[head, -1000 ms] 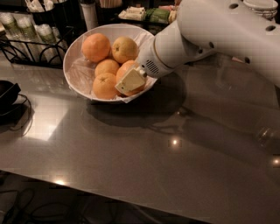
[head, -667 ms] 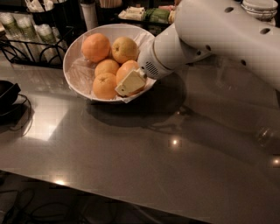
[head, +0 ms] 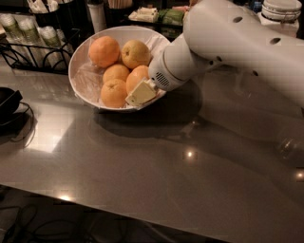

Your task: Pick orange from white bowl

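Observation:
The white bowl (head: 83,80) stands at the back left of the table, lined with crinkled paper, with five fruits in it. The orange (head: 136,77), deep orange and slightly oval, lies at the bowl's right side, partly hidden by my arm. My gripper (head: 141,93) is inside the bowl's near right rim, pressed against the orange's lower right side. A paler yellowish fruit (head: 135,53) lies behind it. A big round orange (head: 104,51) lies at the back left. Two smaller oranges (head: 114,93) lie in front.
A black wire rack with cups (head: 33,40) stands left of the bowl. A black object with a cable (head: 8,102) lies at the left edge. Containers (head: 164,15) stand behind the bowl, and a jar (head: 282,10) at the back right. My white arm (head: 237,42) reaches in from the right.
My gripper has sunk very slightly at the bowl's near right rim. The fruits have not moved.

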`<move>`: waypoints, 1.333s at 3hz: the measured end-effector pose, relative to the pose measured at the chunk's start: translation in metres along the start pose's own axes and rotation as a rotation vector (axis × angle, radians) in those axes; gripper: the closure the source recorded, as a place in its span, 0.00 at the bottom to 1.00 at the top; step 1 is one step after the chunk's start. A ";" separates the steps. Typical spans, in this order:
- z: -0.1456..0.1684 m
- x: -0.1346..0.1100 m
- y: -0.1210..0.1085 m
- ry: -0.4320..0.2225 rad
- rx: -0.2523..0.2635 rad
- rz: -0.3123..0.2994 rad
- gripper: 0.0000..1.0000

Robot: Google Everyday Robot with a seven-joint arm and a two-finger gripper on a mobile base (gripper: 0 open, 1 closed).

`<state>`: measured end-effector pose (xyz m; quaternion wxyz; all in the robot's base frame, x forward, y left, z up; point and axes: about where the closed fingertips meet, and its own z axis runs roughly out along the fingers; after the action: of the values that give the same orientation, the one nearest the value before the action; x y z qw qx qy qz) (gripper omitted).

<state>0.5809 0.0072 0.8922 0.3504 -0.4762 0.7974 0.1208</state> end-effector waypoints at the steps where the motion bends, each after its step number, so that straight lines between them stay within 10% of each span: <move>1: -0.001 -0.002 0.000 0.003 -0.001 0.000 0.52; 3: -0.005 -0.005 0.000 0.003 -0.001 0.000 0.97; 4: -0.015 -0.020 0.006 -0.053 -0.045 -0.042 1.00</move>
<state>0.5746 0.0159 0.9160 0.3631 -0.4971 0.7748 0.1439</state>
